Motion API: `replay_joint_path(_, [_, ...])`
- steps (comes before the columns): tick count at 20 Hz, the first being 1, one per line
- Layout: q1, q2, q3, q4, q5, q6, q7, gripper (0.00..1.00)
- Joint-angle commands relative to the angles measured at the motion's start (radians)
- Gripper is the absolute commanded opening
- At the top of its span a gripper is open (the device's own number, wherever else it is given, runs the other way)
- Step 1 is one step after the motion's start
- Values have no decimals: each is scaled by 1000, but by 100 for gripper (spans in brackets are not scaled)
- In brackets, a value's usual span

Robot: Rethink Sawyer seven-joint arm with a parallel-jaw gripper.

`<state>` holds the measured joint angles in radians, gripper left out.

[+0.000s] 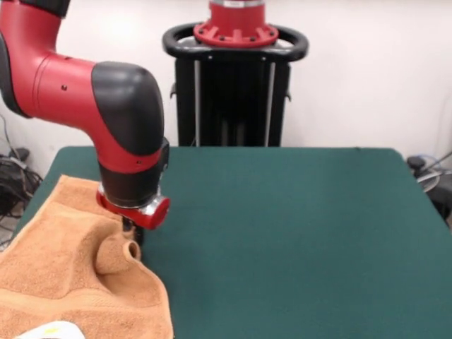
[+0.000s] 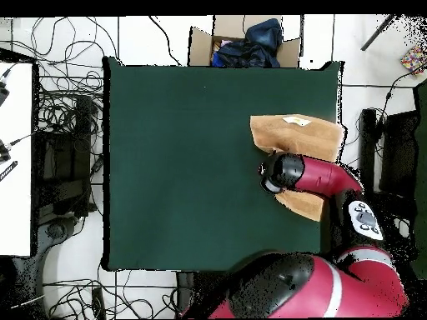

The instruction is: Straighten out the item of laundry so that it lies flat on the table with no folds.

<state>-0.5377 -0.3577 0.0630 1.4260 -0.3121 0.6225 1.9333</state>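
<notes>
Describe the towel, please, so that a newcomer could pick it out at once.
Find the dark green table before the black pedestal. At its edge under the red arm's gripper lies a rumpled orange-tan towel, pinched up into a fold. It is the only cloth on the table.

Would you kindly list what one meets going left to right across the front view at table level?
Orange-tan terry-cloth towel → black gripper under the red wrist, at the towel's raised fold → bare dark green felt table.

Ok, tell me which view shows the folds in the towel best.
The front view. There the towel shows a raised ridge and a curled fold just below the gripper, at the towel's edge. The overhead view shows only its flat tan outline, with the arm covering the middle.
</notes>
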Motion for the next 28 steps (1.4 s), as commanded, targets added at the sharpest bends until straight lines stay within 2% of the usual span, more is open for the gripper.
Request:
replay_joint_path(1, [-16, 55, 317, 153, 63, 108, -199, 0])
replay_joint_path(7, [-65, 51, 389, 185, 77, 148, -228, 0])
replay_joint_path(16, [-97, 18, 468, 244, 40, 88, -202, 0])
replay_joint_path(21, [-136, -9, 514, 334, 52, 57, -152, 0])
replay_joint_path(28, [-229, -12, 647, 427, 20, 25, -207, 0])
